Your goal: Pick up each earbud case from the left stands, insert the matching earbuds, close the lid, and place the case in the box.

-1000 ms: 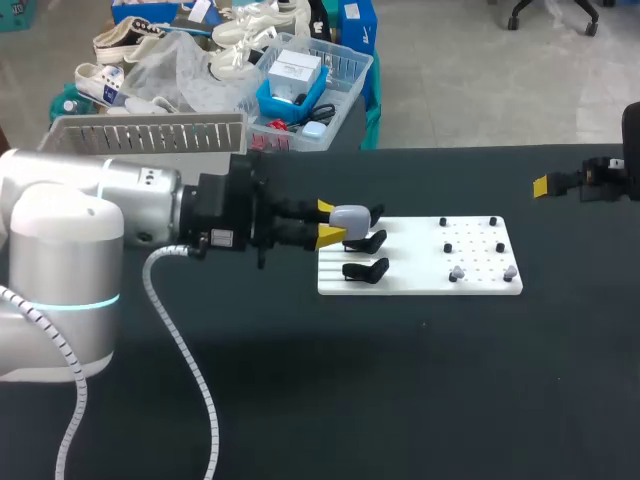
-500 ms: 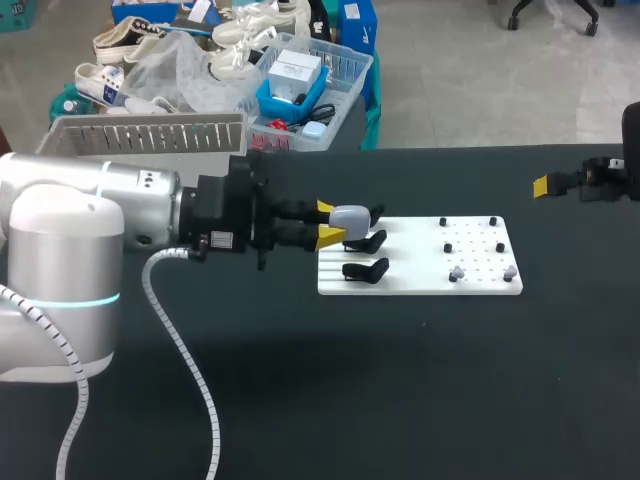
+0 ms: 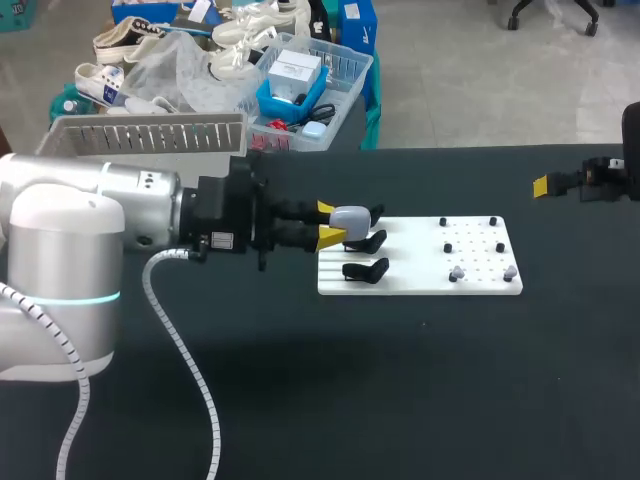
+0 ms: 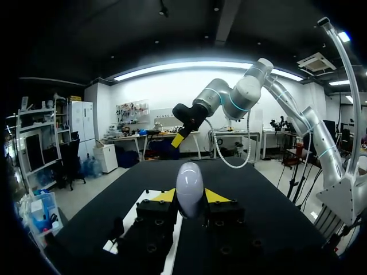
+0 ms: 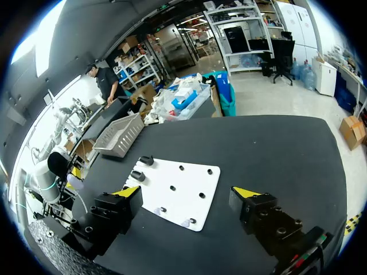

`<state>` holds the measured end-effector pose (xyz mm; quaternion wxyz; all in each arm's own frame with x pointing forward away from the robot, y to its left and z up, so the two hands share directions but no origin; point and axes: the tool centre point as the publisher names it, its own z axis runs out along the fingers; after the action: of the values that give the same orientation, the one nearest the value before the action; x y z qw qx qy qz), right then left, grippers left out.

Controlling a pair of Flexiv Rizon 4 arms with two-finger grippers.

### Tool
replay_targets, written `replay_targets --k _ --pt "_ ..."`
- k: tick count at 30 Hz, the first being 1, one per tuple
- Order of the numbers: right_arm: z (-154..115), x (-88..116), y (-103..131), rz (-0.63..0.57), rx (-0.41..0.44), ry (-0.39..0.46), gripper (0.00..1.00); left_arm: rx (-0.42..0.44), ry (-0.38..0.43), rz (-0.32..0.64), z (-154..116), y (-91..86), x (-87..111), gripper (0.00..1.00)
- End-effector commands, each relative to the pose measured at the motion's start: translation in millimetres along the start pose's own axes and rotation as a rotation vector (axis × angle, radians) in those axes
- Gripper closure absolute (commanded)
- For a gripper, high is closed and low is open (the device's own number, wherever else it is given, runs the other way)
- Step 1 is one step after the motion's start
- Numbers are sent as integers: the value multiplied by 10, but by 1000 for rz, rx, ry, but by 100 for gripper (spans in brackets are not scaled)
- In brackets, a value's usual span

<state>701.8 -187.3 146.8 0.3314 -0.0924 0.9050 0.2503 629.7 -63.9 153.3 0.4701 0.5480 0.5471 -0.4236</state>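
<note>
Jaws of the left gripper (image 4: 190, 196) pinch the earbud case (image 4: 189, 179) — smooth, pale grey, egg-shaped — right gripper (image 5: 187, 193) spread wide.

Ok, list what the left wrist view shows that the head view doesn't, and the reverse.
Left wrist only: the earbud case end-on, a yellow tip against each side, and the right arm with its upper links ahead. Head only: the white board whole, with its black stands and pale earbuds, and the grey box. Both: the left end effector shut on the case at the board's left end.
</note>
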Motion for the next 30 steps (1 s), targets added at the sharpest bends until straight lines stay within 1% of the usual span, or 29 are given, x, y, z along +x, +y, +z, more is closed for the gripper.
replay_targets --k 1,4,8,13,23,29,30 --pt "-12 -4 16 2 7 2 0 41 -8 1 -10 50 29 100" --pt "-12 -4 16 2 7 2 0 93 -20 31 54 65 43 100" --pt "-12 -4 16 2 7 2 0 111 -29 39 148 74 58 100" --pt "-12 -4 16 2 7 2 0 114 -31 36 252 120 87 100" --pt "-12 -4 16 2 7 2 0 116 -33 64 486 101 69 100" --pt "-12 -4 16 2 7 2 0 120 -28 59 545 109 102 100" --pt "-28 10 41 -7 -9 3 0 120 -28 57 553 112 109 100"
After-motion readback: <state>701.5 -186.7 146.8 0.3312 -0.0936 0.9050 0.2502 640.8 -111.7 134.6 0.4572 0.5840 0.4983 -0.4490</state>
